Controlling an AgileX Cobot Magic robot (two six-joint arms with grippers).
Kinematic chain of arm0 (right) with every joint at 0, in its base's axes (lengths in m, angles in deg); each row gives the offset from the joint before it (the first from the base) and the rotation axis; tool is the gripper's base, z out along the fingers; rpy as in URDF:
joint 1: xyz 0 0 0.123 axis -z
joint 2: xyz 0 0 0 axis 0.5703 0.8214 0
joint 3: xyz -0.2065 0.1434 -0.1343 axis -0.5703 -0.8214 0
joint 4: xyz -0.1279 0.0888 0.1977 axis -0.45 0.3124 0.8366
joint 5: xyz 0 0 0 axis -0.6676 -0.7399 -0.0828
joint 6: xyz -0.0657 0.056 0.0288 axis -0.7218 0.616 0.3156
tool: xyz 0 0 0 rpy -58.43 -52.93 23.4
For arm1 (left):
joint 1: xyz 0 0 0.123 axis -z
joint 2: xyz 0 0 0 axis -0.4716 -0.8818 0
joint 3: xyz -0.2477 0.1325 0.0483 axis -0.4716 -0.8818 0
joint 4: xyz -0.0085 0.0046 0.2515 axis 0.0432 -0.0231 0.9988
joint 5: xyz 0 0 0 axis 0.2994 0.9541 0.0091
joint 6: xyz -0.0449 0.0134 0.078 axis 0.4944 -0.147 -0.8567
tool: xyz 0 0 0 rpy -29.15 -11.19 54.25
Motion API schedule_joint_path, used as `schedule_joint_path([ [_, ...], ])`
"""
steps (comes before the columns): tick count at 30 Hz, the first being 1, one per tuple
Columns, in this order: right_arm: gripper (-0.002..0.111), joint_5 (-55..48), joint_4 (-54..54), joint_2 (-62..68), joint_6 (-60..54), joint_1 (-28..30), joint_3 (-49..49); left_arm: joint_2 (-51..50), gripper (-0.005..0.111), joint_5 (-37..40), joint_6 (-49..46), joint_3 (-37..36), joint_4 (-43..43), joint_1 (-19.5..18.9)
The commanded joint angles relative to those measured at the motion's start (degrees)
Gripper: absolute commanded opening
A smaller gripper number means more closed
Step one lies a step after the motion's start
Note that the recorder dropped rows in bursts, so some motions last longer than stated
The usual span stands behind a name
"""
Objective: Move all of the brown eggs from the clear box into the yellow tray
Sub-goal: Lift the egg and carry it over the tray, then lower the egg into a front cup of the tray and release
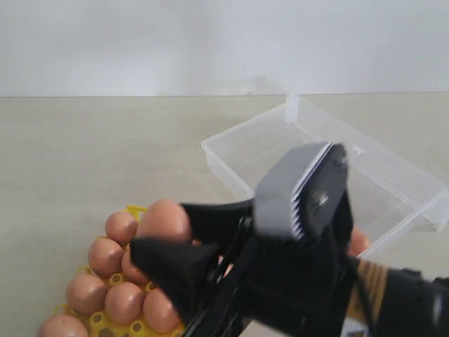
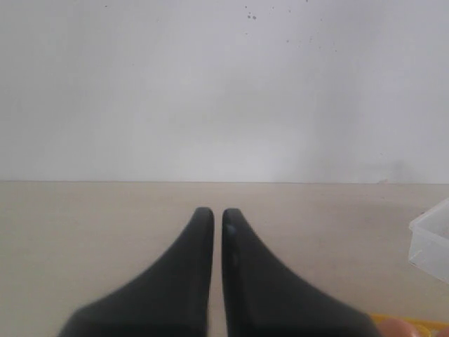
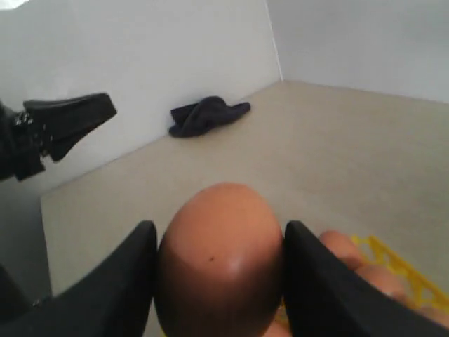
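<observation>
right pincer point(image 3: 219, 235) clenched on one brown egg point(image 1: 163, 219), over the yellow tray point(image 1: 135, 209) | brown eggs point(image 1: 105, 256) clustered in tray | clear box point(image 1: 231, 158) behind tray; another egg point(image 1: 358, 242) at its near wall, half hidden by the arm | left pincer point(image 2: 212, 214) closed, empty, off to tray's side | dark cloth point(image 3: 207, 114) on surface, well beyond tray

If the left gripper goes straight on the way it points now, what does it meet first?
The way looks free: ahead of the left gripper is only bare table, then the white wall. The clear box stands aside of that line. It might graze the table first; depth is unclear.
</observation>
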Motion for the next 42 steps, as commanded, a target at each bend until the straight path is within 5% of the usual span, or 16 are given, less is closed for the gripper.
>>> schedule_joint_path([
  [1, 0.0, 2.81, 7.65, 11.16, -5.76, -8.24, 3.1, 0.23, 0.004, -0.21, 0.37, 0.19, -0.2, -0.08],
  [13, 0.0, 4.46, 7.96, 30.76, -5.74, -13.44, 16.07, 0.23, 0.004, -0.18, 0.37, 0.19, -0.2, -0.08],
  [38, 0.0, -3.34, 18.77, 31.01, -15.17, -13.34, 16.62, 0.23, 0.004, -0.17, 0.37, 0.19, -0.2, -0.08],
  [42, 0.007, -6.15, 18.77, 31.01, -17.18, -13.34, 18.39, 0.23, 0.004, -0.17, 0.37, 0.19, -0.2, -0.08],
])
